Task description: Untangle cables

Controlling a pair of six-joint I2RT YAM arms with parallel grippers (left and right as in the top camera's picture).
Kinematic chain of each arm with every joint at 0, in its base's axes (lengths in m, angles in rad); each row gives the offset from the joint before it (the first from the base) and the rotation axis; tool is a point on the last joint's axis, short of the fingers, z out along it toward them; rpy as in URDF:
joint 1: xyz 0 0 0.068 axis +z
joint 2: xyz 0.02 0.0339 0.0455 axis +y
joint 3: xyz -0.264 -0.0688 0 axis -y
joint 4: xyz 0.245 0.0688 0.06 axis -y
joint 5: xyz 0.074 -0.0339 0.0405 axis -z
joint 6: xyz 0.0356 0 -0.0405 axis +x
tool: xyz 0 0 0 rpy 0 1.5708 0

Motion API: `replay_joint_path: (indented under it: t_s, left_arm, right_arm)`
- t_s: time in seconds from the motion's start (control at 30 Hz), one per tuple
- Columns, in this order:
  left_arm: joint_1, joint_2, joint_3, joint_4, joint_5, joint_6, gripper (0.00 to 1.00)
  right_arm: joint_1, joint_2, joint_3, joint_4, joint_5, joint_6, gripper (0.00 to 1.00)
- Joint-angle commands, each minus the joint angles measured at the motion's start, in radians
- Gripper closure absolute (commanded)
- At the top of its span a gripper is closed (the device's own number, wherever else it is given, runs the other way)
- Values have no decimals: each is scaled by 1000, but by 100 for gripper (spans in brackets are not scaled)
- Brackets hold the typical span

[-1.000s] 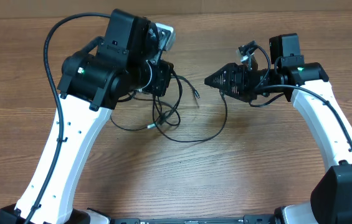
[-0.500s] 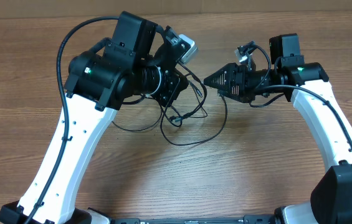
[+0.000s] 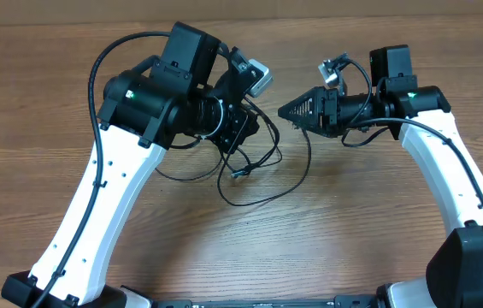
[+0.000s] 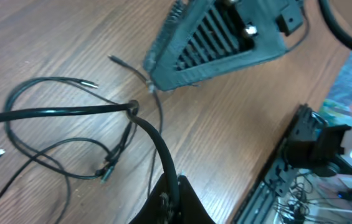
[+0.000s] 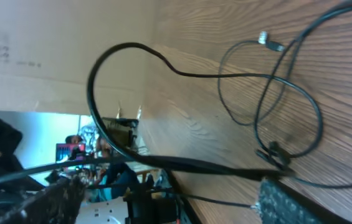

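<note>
Left gripper (image 3: 243, 137) clamped on cables (image 3: 258, 181) mid-table; right gripper (image 3: 282, 109) open and empty.

Left gripper (image 3: 239, 130) hides part of cables (image 3: 258, 175); grip unreadable.

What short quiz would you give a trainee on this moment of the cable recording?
1. True or false: the cables lie stretched out in one straight line.
2. The open tip of the right tool points toward: A) the left arm, B) the table's right edge, C) straight up at the overhead camera.
3. What surface lies under the cable loops?

Key: 1 false, they loop and cross each other. 2 A. 3 the wooden table.
</note>
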Motion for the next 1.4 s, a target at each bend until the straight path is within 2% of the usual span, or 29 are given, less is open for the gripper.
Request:
replay_joint_path:
  t_s: [0.0,0.17,0.27,0.33,0.4,0.63,0.8,0.93,1.0,1.03,1.1,1.17,1.37]
  left_arm:
    - [-4,1,-1,-19,113,78,96]
    - [-4,1,-1,-61,201,175,96]
    - [-4,1,-1,-61,201,176,96]
    - [-4,1,-1,-60,201,176,96]
    - [-4,1,-1,-61,201,176,96]
    - [-4,1,-2,-62,201,176,96]
    - [-4,1,-5,-76,200,176,96]
    - [-4,1,-5,-88,200,177,96]
    - [-4,1,-5,-88,197,177,96]
    - [-4,1,-5,-88,196,177,96]
    - [-4,1,-5,-88,177,177,96]
    - [-4,1,-5,-95,153,178,96]
    - [-4,1,-5,-176,179,303,96]
  right_arm:
    - [6,1,-5,15,-39,-46,16]
    - [6,1,-5,17,-40,-31,16]
    - [7,1,-5,4,-46,-32,17]
    - [16,1,-5,-9,-53,-32,23]
    - [31,1,-5,-18,-58,-32,25]
    - [121,1,-5,14,-58,-37,30]
    - [162,1,-5,68,-50,-35,55]
    - [163,1,-5,69,-31,-35,67]
    - [163,1,-5,70,-31,-36,65]
    - [163,1,-5,69,-31,-37,61]
    - [163,1,-5,61,-31,-71,46]
    - [163,1,-5,46,-32,-138,34]
    - [154,1,-5,-21,-31,-283,31]
